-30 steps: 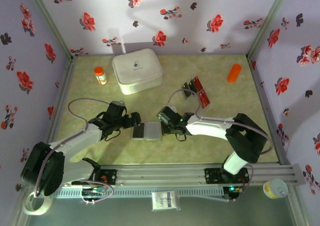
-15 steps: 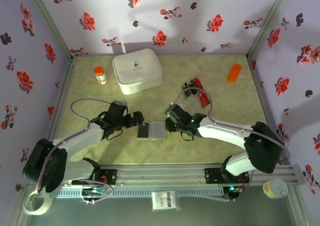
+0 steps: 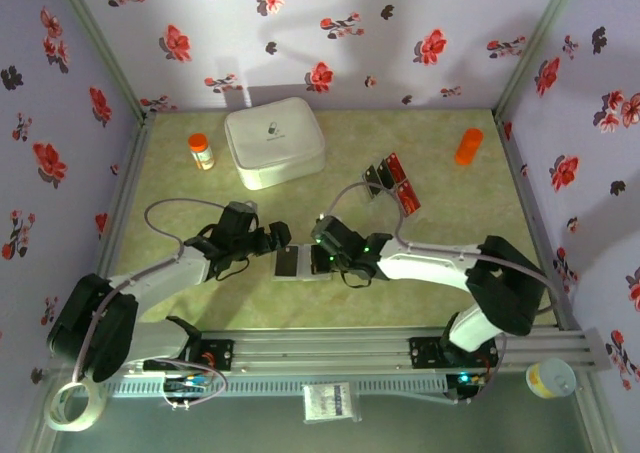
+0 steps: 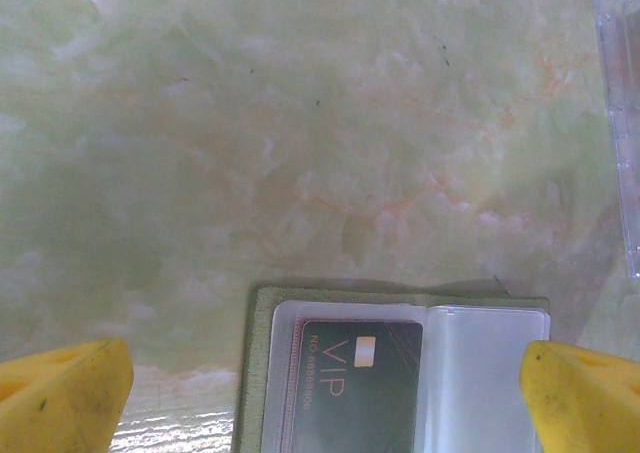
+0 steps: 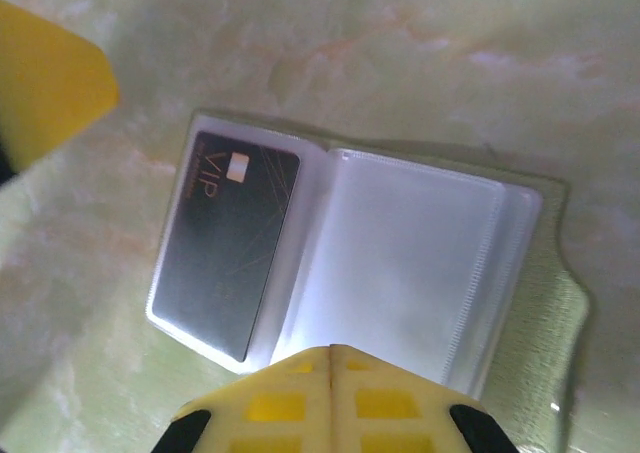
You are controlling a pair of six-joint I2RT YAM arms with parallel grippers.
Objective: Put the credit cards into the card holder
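1. Toward the near edge of the tabletop, a little left of its middle, the card holder [image 3: 306, 269] lies open and flat. Its clear pockets face up and the olive cover shows around them.
2. Its left pocket holds a black VIP card [image 5: 225, 245]. The right pocket is clear, glossy plastic.
3. My right gripper [image 5: 330, 373] stands at the holder's right side. Its two yellow fingers are pressed together, so that just a seam shows between them. The tips sit over the edge of the right pocket, and I cannot tell whether they touch it.
4. My left gripper [image 4: 320, 398] hangs just off the holder's left edge, fingers spread wide and grasping nothing. In my left wrist view the holder's end with the black card lies between my yellow fingertips [image 4: 62, 391].
5. Farther back, right of the tabletop's middle, the loose cards [image 3: 397, 185], red and black, lie bunched together, well apart from the holder.
6. Toward the far edge, left of the middle, sits a white rounded box [image 3: 273, 141].
7. Just left of the box, near the far left corner, stands a small orange-topped bottle [image 3: 201, 152].
8. Near the far right corner stands an orange cylinder [image 3: 468, 146].
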